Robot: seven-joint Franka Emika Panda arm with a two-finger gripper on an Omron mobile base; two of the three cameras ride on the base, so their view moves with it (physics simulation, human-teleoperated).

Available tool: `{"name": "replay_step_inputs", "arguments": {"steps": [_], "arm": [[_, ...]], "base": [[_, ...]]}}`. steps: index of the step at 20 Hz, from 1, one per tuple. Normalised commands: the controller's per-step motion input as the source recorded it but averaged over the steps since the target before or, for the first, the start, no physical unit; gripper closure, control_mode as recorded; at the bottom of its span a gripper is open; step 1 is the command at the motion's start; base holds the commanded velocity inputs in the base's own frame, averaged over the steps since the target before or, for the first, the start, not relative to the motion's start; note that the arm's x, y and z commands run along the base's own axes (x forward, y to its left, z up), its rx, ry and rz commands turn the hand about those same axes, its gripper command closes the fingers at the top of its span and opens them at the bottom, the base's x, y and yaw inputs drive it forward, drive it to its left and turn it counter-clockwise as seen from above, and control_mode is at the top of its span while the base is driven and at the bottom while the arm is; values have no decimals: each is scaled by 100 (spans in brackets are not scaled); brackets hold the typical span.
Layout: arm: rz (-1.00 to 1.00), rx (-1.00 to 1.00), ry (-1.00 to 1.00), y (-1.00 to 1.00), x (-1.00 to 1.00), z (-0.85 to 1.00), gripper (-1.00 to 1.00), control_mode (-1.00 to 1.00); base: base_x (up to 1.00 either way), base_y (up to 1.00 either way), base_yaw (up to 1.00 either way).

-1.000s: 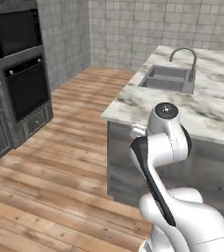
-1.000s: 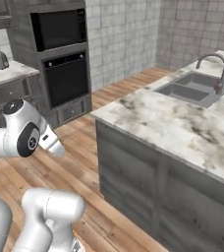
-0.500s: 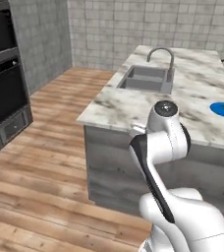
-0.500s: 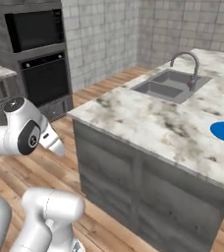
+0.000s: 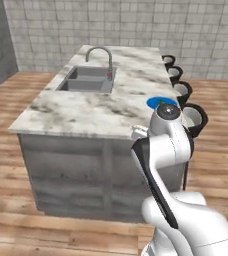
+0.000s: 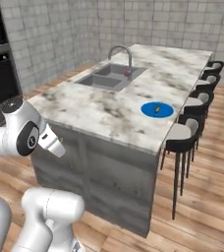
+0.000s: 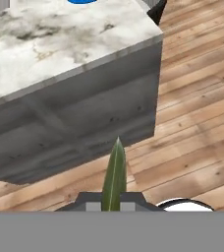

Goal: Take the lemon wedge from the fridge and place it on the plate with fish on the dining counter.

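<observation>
End effector (image 7: 115,204) pinches the lemon wedge (image 7: 114,176), a thin yellow-green sliver tapering to a point.

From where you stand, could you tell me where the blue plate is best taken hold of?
Probably by its rim: the blue plate lies flat on the counter with the fish at its middle. Come from the side with the stools, where the rim is nearest the counter's edge.

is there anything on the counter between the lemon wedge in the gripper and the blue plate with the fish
Nothing visible. The lemon wedge is pinched in the gripper off the dining counter's near corner, higher than its top. Bare marble lies before the plate holding the fish; the sink sits aside.
</observation>
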Motion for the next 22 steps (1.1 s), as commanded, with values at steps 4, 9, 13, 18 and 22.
{"name": "replay_step_inputs", "arguments": {"steps": [4,9,13,18,22], "arm": [[0,0,0,0,0,0,100,100],[0,0,0,0,0,0,100,100],[0,0,0,0,0,0,100,100],[0,0,0,0,0,0,100,100],[0,0,0,0,0,0,100,100]], "base": [[-2,-84,-31],[1,-90,-26],[19,-92,-18],[57,-79,-5],[95,-71,0]]}}
